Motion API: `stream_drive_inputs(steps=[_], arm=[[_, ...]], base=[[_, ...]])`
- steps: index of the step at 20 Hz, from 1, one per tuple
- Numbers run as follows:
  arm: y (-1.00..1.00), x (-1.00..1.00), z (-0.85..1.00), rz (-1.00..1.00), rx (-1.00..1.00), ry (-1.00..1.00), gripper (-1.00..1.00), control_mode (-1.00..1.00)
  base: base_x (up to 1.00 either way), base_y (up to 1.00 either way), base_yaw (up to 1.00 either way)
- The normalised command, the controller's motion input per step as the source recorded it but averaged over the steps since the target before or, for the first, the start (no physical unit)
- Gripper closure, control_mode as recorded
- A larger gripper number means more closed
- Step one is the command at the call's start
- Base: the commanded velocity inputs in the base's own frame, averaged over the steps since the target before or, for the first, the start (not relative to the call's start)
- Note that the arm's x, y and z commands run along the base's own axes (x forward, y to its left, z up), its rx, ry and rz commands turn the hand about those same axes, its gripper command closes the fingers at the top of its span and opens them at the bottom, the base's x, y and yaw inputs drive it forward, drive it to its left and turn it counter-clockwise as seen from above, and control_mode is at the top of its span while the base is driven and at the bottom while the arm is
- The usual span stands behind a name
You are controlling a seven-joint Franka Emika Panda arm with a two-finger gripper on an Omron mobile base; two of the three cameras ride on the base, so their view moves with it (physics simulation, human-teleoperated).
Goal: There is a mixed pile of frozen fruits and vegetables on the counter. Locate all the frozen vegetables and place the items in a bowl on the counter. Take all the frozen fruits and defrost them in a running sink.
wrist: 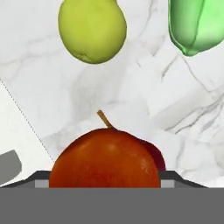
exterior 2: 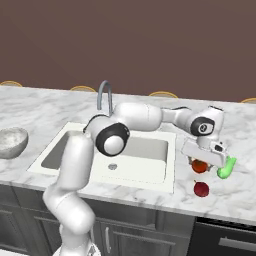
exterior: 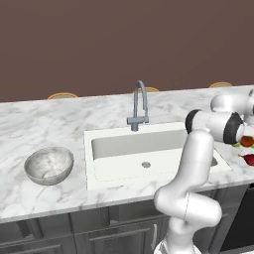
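Observation:
My gripper (wrist: 104, 180) is shut on the red-orange round tomato (wrist: 105, 159), with a fingertip against each of its sides. In the right base view the gripper (exterior 2: 201, 161) hangs low over the counter (exterior 2: 150, 192) to the right of the sink (exterior 2: 145, 145), the tomato (exterior 2: 200, 166) under it. Beyond the tomato lie the yellow-green ball (wrist: 92, 30) and the bright green pointed item (wrist: 194, 26). The dark red pointed piece (exterior 2: 201, 189) lies just in front of the tomato. The grey bowl (exterior: 49, 164) stands far left of the sink.
A tall grey gooseneck faucet (exterior: 140, 104) rises behind the white basin (exterior: 129, 145). The arm's elbow (exterior 2: 112, 137) reaches across above the sink. The counter's front edge (exterior 2: 210, 212) runs close to the dark red piece. Bare marble lies between bowl and sink.

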Motion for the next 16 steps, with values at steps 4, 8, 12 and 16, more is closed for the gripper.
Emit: stream_drive_inputs(steps=[4, 8, 12, 16], arm=[[0.97, -0.21, 0.57, 0.01, -0.19, -0.05, 1.0, -1.0], [1.0, -0.31, 0.35, 0.03, -0.13, -0.03, 1.0, -1.0], [1.0, -0.26, 0.36, 0.11, -0.05, 0.01, 1.0, -1.0], [1.0, 0.0, 0.0, 0.07, 0.0, 0.04, 1.0, -1.0]], base=[[0.0, 0.0, 0.0], [0.0, 0.0, 0.0], [0.0, 0.0, 0.0], [0.0, 0.0, 0.0]])
